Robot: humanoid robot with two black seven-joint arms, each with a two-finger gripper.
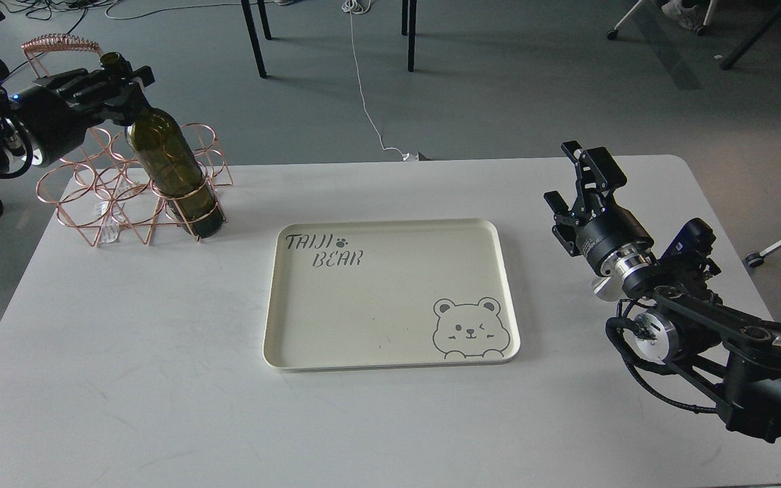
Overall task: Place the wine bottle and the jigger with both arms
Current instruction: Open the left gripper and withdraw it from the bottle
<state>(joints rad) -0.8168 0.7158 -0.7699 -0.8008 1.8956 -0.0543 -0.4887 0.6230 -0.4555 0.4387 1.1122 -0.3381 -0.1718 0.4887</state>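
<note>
So far the bottle's part of the task looks nearly finished. The white surface fills most of the frame, and on it, at the centre, lies a cream tray printed with a bear, with nothing on it; I take the wire rack as the likely place for the bottle, though that is a judgement. At the upper left of the frame a copper wire rack stands on the surface, and the wine bottle sits tilted in one of its rings, its base at the surface and its neck leaning up and to the left. The left claw is clamped around the bottle's neck just under the mouth, so the bottle seems still grasped but already set into the rack. At the right of the frame the right claw hovers above the surface with its fingers apart and nothing between them. The jigger cannot be made out for certain; a small silvery shape just beneath the right wrist could be it or part of the arm. The bottle's release appears to remain.
</note>
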